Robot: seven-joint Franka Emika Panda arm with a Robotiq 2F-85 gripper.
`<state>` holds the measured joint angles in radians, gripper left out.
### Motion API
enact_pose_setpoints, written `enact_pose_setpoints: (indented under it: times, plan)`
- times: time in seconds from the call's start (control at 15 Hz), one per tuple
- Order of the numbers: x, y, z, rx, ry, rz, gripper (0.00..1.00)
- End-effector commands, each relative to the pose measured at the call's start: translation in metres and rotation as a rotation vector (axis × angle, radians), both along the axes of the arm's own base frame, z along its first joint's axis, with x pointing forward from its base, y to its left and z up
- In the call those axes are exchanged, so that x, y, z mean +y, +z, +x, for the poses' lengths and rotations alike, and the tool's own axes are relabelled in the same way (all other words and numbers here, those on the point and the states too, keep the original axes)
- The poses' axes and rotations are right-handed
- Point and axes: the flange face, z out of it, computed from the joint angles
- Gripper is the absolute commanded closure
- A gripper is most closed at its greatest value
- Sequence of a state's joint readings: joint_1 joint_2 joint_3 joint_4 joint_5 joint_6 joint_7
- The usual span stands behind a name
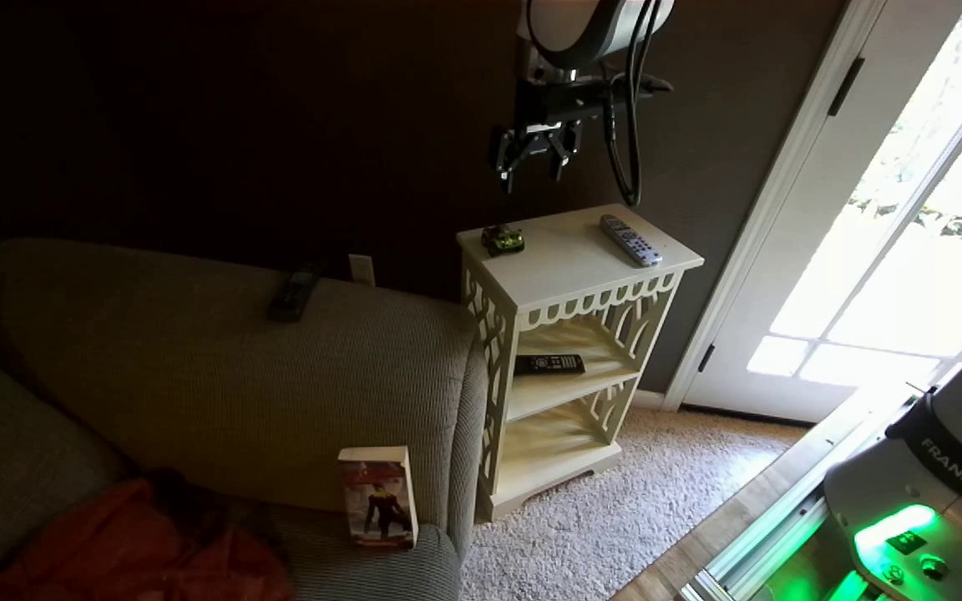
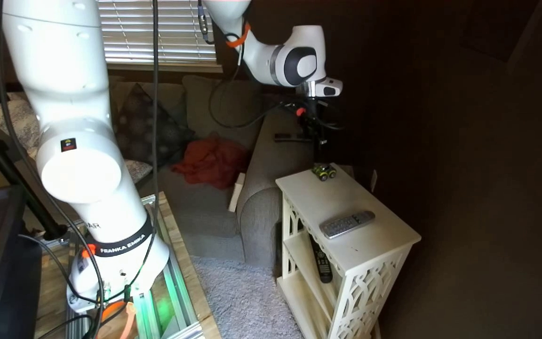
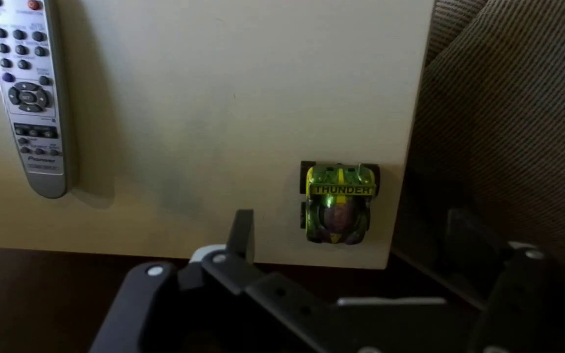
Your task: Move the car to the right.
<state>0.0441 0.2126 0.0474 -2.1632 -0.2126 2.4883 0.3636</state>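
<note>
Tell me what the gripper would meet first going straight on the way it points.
Probably the green toy car: the gripper points down, open, and the wrist view shows the car in the span between its fingers. Depth is unclear, so the cream tabletop beside it might come first.

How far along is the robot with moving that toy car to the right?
Looks early: lining up, it seems; the black two-fingered gripper hangs open above, near the small, shiny green toy car. In hand: nothing; a gap shows between them. Left, probably: gripping, shifting and releasing the car, which stands near a corner of the cream, lattice-sided table. Whether that's already its goal, I can't tell.
</note>
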Motion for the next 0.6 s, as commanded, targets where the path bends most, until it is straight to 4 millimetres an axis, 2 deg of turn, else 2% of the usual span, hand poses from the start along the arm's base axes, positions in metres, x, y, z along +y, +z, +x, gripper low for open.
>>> enact_pose_setpoints:
  times: [0.0,0.53]
  plan:
    - [0.006,-0.013,0.009,0.036,-0.016,0.036,0.00]
    - [0.012,-0.059,0.039,0.043,-0.030,0.051,0.00]
